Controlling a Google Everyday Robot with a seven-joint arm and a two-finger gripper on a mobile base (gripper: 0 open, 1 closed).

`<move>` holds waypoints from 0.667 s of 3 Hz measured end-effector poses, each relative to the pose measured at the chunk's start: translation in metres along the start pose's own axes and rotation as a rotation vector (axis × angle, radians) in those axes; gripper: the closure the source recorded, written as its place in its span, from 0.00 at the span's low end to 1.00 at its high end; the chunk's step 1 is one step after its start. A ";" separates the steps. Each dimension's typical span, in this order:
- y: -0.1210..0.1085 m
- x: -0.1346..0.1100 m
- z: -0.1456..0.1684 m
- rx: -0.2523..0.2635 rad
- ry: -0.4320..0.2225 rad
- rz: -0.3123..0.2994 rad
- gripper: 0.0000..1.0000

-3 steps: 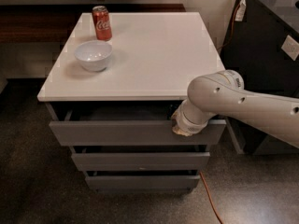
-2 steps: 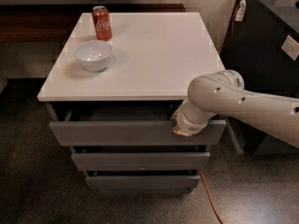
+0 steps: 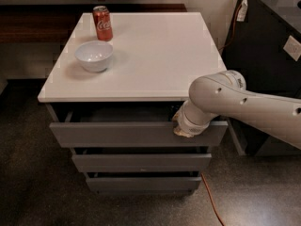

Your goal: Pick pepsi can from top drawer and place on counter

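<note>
The top drawer [image 3: 122,133] of the grey cabinet is pulled out a little, showing a dark gap under the white counter [image 3: 155,55]. My arm comes in from the right and its wrist bends down over the drawer's right end. The gripper [image 3: 181,122] reaches into the gap at the drawer's front right corner and is mostly hidden by the wrist. The pepsi can is hidden or out of view.
A red Coca-Cola can [image 3: 102,23] stands at the counter's back left. A white bowl [image 3: 94,55] sits in front of it. Two narrower drawers [image 3: 141,163] lie below. A dark cabinet [image 3: 268,41] stands to the right, an orange cable [image 3: 210,197] on the floor.
</note>
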State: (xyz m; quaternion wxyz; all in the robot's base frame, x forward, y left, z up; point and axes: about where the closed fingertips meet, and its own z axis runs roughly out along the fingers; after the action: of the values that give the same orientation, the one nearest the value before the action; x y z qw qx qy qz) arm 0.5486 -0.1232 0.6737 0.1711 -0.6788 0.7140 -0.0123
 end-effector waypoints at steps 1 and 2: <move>0.002 -0.001 0.000 -0.004 -0.004 -0.001 0.76; 0.012 -0.008 -0.004 -0.029 -0.029 -0.004 0.47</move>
State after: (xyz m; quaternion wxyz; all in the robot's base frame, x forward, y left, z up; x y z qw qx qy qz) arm 0.5363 -0.1155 0.6765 0.1713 -0.6828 0.7102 0.0076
